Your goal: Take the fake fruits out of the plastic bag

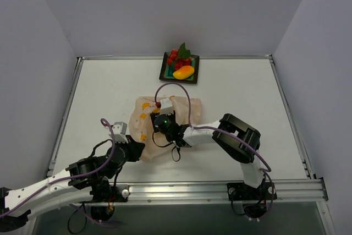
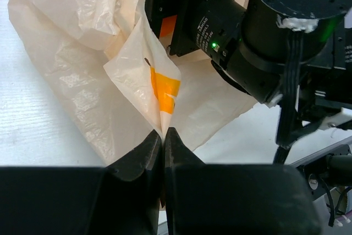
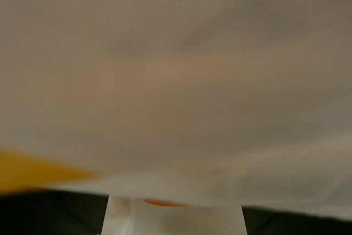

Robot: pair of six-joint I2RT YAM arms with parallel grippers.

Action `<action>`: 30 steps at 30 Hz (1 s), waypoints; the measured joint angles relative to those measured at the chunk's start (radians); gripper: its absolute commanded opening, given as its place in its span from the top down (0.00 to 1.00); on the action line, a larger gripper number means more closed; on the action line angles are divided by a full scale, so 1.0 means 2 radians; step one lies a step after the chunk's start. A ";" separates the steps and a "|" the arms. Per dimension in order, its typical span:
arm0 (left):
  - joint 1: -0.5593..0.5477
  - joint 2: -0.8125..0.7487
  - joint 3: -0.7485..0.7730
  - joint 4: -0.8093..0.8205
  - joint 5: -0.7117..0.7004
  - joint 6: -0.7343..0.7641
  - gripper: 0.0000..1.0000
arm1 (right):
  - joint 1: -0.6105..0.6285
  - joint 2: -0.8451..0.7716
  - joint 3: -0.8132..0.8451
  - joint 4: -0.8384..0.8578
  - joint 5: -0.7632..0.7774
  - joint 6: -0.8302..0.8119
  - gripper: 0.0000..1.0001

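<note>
The plastic bag (image 1: 188, 111) lies crumpled at the table's middle; it also shows in the left wrist view (image 2: 71, 81). My left gripper (image 1: 138, 148) is shut on the bag's near-left edge (image 2: 163, 131). My right gripper (image 1: 165, 123) reaches into the bag from the right. In the right wrist view blurred bag plastic (image 3: 176, 81) covers almost everything. The gripper (image 3: 175, 213) shows dark fingers (image 3: 49, 210) wide apart, with a sliver of the bag's orange (image 3: 165, 203) print between them. The red grape cluster (image 1: 179, 58) and the mango (image 1: 183, 72) lie on the dark tray (image 1: 164, 74).
The tray stands at the table's far edge, near the back wall. The right arm's body (image 2: 286, 26) and its cable (image 1: 181, 89) hang over the bag. A metal rail (image 1: 220, 190) runs along the near edge.
</note>
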State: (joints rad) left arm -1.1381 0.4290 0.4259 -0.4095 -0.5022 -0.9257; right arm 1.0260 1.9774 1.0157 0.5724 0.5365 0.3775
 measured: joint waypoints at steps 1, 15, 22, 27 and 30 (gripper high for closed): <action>0.000 0.000 0.000 -0.001 0.000 0.000 0.98 | 0.003 -0.002 0.000 -0.001 0.000 -0.003 0.38; 0.000 0.029 0.089 -0.101 -0.080 0.003 0.97 | 0.183 -0.316 -0.062 -0.114 -0.048 -0.021 0.42; 0.000 0.001 0.149 -0.176 -0.143 -0.007 0.98 | 0.185 -0.399 -0.049 -0.168 -0.019 -0.031 0.49; 0.000 -0.009 0.151 -0.214 -0.155 -0.011 0.98 | 0.073 -0.410 0.015 -0.171 -0.035 -0.044 0.48; 0.000 -0.009 0.169 -0.250 -0.166 -0.011 0.98 | -0.010 -0.403 0.049 -0.162 -0.064 -0.047 0.47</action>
State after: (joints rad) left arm -1.1378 0.4107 0.7643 -0.9104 -0.8349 -0.9482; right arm 1.0069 1.1713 1.1141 0.2485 0.4091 0.2840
